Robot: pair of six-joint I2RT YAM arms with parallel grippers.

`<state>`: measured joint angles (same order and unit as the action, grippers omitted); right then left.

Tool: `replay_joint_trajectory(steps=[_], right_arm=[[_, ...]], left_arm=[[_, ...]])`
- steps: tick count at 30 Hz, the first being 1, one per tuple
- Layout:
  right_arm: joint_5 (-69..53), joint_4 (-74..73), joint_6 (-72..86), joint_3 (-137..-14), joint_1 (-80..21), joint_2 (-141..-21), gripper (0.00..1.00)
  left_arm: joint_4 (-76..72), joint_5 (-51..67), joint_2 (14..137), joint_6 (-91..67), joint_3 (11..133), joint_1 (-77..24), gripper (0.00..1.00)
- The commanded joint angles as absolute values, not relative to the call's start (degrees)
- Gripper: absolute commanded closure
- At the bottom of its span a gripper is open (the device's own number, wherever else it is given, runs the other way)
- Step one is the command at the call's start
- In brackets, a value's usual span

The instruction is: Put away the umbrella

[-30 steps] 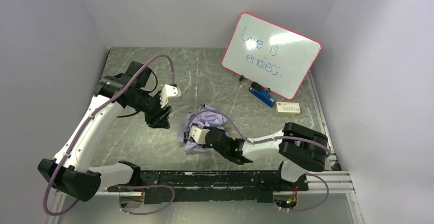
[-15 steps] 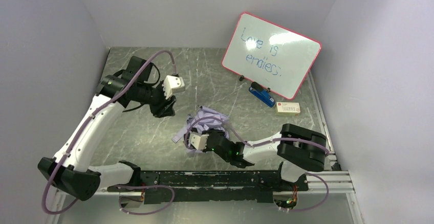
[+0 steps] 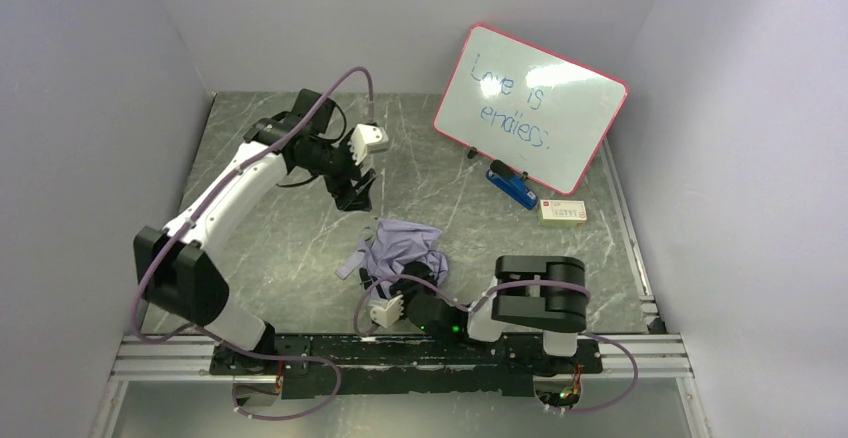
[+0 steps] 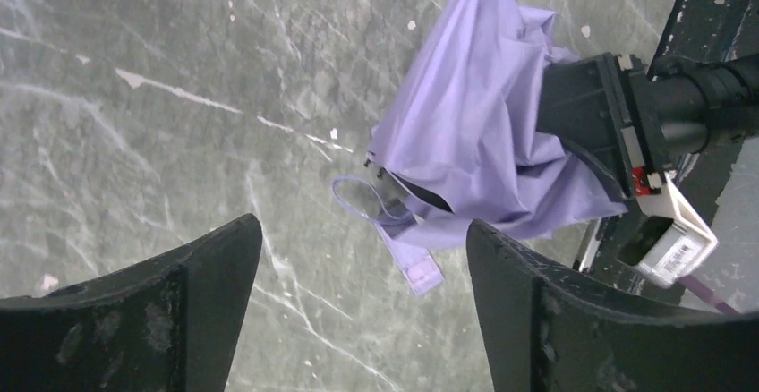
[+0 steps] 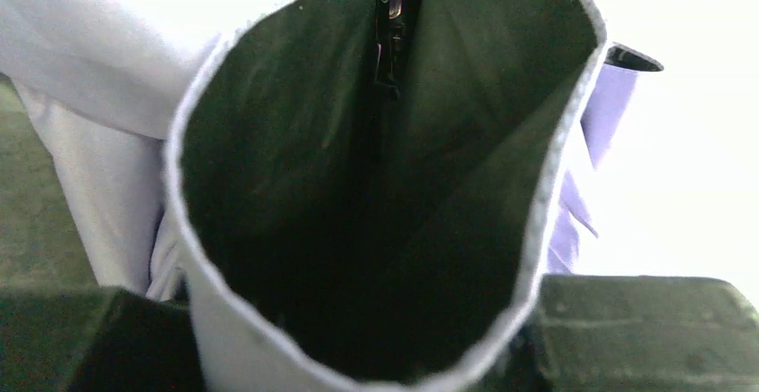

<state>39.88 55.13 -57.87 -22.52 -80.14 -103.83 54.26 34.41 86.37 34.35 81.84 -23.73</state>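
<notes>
Left end effector (image 3: 357, 190) swung far, jaws now wide, empty; umbrella (image 3: 405, 245) just nearward of it, bunched, gripped by right end effector (image 3: 402, 283).

You're looking at thin, creased lavender cloth on the umbrella (image 4: 483, 132), dark and matt on its inner face, a smooth, faintly shiny marbled table (image 3: 295, 273), and a glossy whiteboard (image 3: 530, 108).
</notes>
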Motion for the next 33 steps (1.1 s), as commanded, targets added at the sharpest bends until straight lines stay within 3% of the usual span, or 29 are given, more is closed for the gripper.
replay_joint_trajectory(steps=[1, 4, 13, 22, 33], right_arm=[[43.51, 60.1, -64.13, -19.08, -81.79, -110.65, 0.9], [43.6, 60.64, -63.37, -19.27, -82.09, -111.55, 0.89], [43.24, 57.83, -59.94, -19.65, -82.18, -110.91, 0.89], [43.26, 56.06, -58.9, -19.95, -82.2, -110.32, 0.89], [44.03, 56.34, -59.15, -20.86, -82.2, -111.76, 0.89]], left_arm=[[51.51, 38.12, 91.7, 36.85, 86.41, -26.17, 0.09], [51.37, 36.97, 96.11, 38.2, 87.82, -30.0, 0.03], [45.46, 34.16, 105.02, 38.15, 85.18, -33.86, 0.03], [44.86, 35.63, 105.68, 39.64, 78.44, -40.06, 0.03], [45.02, 35.48, 107.94, 40.39, 71.27, -40.78, 0.03]])
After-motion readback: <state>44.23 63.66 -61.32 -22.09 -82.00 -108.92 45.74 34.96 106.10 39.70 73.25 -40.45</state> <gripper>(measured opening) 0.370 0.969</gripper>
